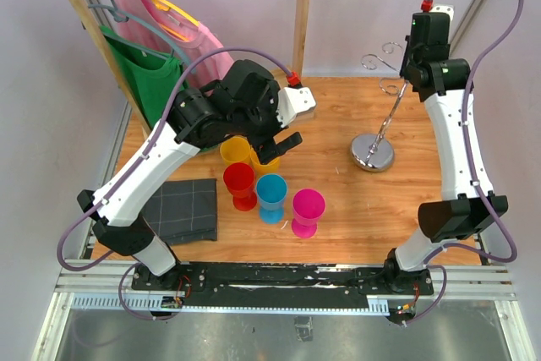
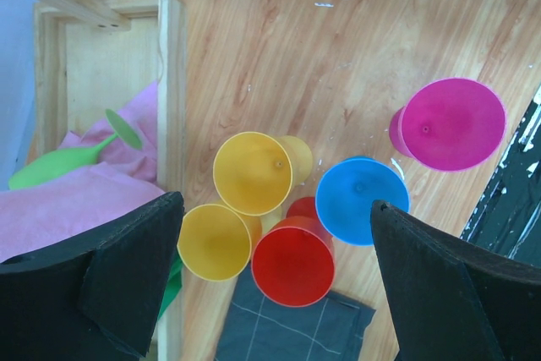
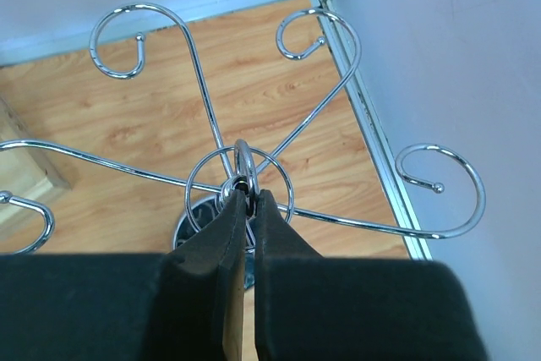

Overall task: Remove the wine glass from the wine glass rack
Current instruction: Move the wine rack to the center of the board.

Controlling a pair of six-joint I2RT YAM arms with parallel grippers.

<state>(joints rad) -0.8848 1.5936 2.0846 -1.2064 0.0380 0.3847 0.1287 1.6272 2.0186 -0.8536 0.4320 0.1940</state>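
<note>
Far right, the wine glass rack (image 1: 373,151) is being pinched at its top ring by the right gripper (image 3: 247,196); its hooks are showing bare; the left gripper (image 2: 275,205), jaws spread, is being held over plastic wine glasses (image 2: 252,173) mid-table; removal is being judged done, release of the ring next.

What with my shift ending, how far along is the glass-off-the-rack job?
Done, apparently: the rack carries no glass in view, and coloured glasses stand on the table. In hand: right fingers shut on the rack's top, left fingers open above the glasses. Left: likely just letting go.
</note>
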